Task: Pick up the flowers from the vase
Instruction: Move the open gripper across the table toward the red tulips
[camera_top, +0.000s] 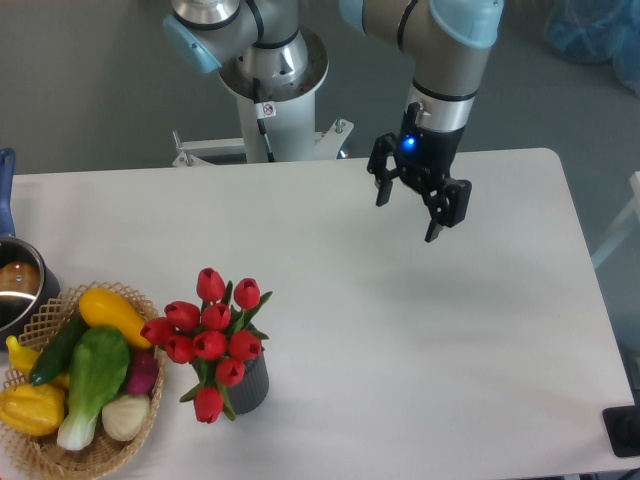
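While my black two-finger tool (407, 215) hangs open and empty over the white worktop (400, 330), the glossy red tulip flowers (212, 335) stand in the ribbed dark grey vase (252, 385), well apart. Approach step: next, travel over the blooms, descend, close on the stems.

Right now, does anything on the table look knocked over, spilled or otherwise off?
Nothing stands out. The short dark grey vase stands upright with the bunch of red tulips in it, one bud drooping low at the front. The woven wicker basket holds its vegetables. The open gripper hangs far from both.
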